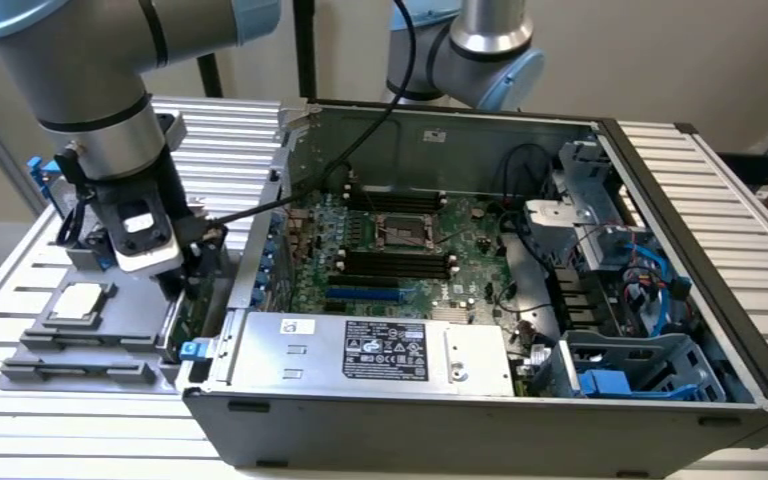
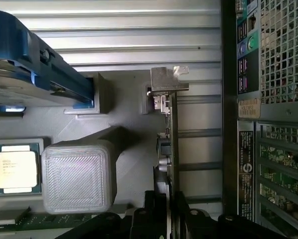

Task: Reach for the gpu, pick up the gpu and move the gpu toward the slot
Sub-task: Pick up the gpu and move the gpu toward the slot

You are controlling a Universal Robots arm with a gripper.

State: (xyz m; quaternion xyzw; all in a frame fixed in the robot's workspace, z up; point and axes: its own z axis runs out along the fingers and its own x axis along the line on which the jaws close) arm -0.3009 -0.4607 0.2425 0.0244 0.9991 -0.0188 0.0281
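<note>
**Green card edge-on under the gripper, beside the open case**

At the exterior view's left, a grey printed fixture lies on the slatted metal desk. It carries a square silver chip and, behind it, a hard drive in a blue frame. Next along, the arm points down over the fixture's edge nearest the case, with the gripper low over the gpu. The gpu stands on edge as a thin sliver in its holder, its silver bracket at the end away from the gripper, just beside the outer wall of the computer case. The card's near end runs in between the jaws; whether they are parted or already pressing on it cannot be told. Further right, the motherboard lies exposed inside the case.

The step in hand appears to be the reach or grasp. Done well, the jaws should meet the card's flat faces squarely, centred on its thickness and clear of raised components. The card should stay upright and come straight up out of the holder, since the case wall stands close alongside.
</note>
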